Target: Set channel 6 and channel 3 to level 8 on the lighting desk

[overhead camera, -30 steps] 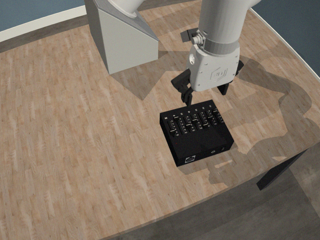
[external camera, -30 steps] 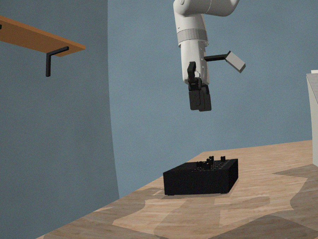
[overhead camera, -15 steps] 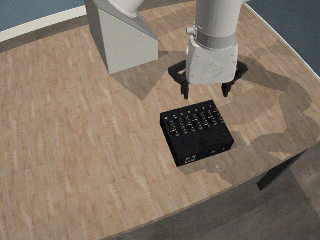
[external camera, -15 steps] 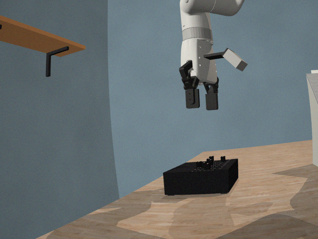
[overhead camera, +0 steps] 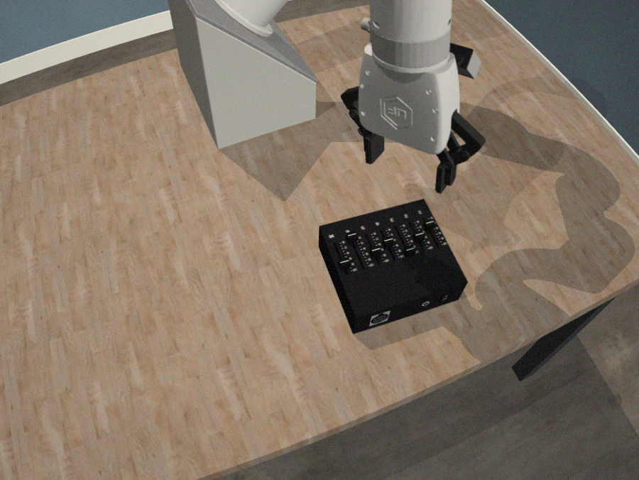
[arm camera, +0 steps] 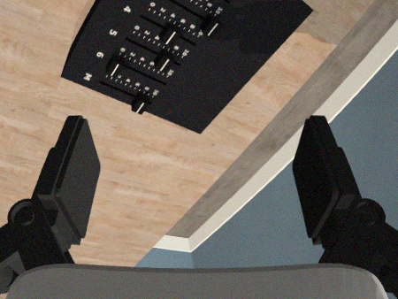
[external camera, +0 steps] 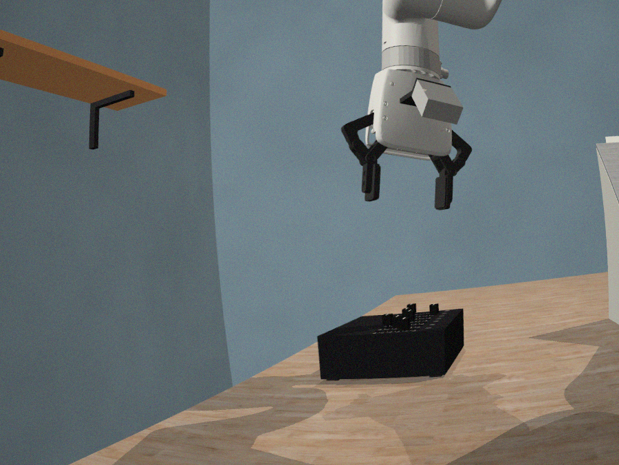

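Observation:
The black lighting desk (overhead camera: 397, 289) (external camera: 379, 353) (arm camera: 235, 74) stands flat on the wooden table (overhead camera: 155, 258), near its right front edge. Its fader caps stand at different heights. The cap of channel 6 (overhead camera: 352, 233) (arm camera: 113, 66) sits near the labelled end of its slot. The cap of channel 3 (overhead camera: 410, 248) (arm camera: 209, 26) sits farther from the labels. I cannot read the levels. My gripper (overhead camera: 407, 174) (external camera: 406, 201) (arm camera: 195, 140) is open and empty. It hangs high above the desk, over its labelled far side, touching nothing.
The robot's grey base block (overhead camera: 248, 87) stands at the back of the table, behind the desk. The table's edge (overhead camera: 516, 351) runs close to the desk's right front. A wooden wall shelf (external camera: 75, 75) hangs far off to the left.

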Action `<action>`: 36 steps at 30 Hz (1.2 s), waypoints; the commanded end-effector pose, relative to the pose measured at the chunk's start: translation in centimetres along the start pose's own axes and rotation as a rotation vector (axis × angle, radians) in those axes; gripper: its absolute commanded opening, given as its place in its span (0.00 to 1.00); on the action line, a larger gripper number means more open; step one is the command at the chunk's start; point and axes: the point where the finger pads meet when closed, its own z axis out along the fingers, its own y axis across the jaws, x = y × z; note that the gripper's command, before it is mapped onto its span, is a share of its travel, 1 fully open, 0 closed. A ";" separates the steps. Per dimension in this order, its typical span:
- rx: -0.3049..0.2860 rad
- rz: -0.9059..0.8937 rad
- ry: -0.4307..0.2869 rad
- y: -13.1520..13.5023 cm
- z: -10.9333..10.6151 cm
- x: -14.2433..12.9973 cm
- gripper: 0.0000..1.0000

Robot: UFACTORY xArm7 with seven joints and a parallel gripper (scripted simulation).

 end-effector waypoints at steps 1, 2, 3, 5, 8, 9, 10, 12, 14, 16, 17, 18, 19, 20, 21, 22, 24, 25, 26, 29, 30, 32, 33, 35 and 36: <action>-0.031 0.277 -0.021 -0.8 -0.6 0.6 1.00; -0.040 0.325 -0.020 -0.9 -0.7 0.7 1.00; -0.048 0.374 -0.019 -1.1 -0.8 0.8 1.00; -0.065 0.470 -0.016 -1.5 -1.0 1.0 1.00; -0.087 0.613 -0.014 -1.7 -1.0 1.1 1.00; -0.095 0.652 -0.011 -1.9 -1.1 1.2 1.00; -0.102 0.692 -0.008 -2.2 -1.2 1.3 1.00; -0.118 0.783 -0.002 -2.6 -1.3 1.4 1.00; -0.135 0.881 0.004 -2.9 -1.4 1.6 1.00; -0.151 0.978 0.012 -3.3 -1.5 1.7 1.00; -0.159 1.027 0.016 -3.4 -1.6 1.7 1.00; -0.168 1.075 0.020 -3.6 -1.6 1.8 1.00; -0.176 1.123 0.025 -3.7 -1.6 1.8 1.00; -0.184 1.172 0.029 -3.8 -1.7 1.9 1.00; -0.192 1.220 0.033 -3.9 -1.7 1.9 1.00; -0.199 1.268 0.038 -4.0 -1.7 1.9 1.00; -0.199 1.268 0.038 -4.0 -1.7 1.9 1.00; -0.221 1.408 0.049 -4.1 -1.7 1.9 1.00; -0.227 1.447 0.053 -4.2 -1.7 2.0 1.00; -0.247 1.577 0.065 -4.3 -1.8 2.0 1.00; -0.254 1.624 0.068 -4.3 -1.8 2.0 1.00; -0.267 1.719 0.075 -4.4 -1.8 2.0 1.00; -0.273 1.766 0.078 -4.4 -1.8 2.0 1.00; -0.285 1.859 0.081 -4.4 -1.8 2.0 1.00; -0.290 1.905 0.082 -4.4 -1.8 2.0 1.00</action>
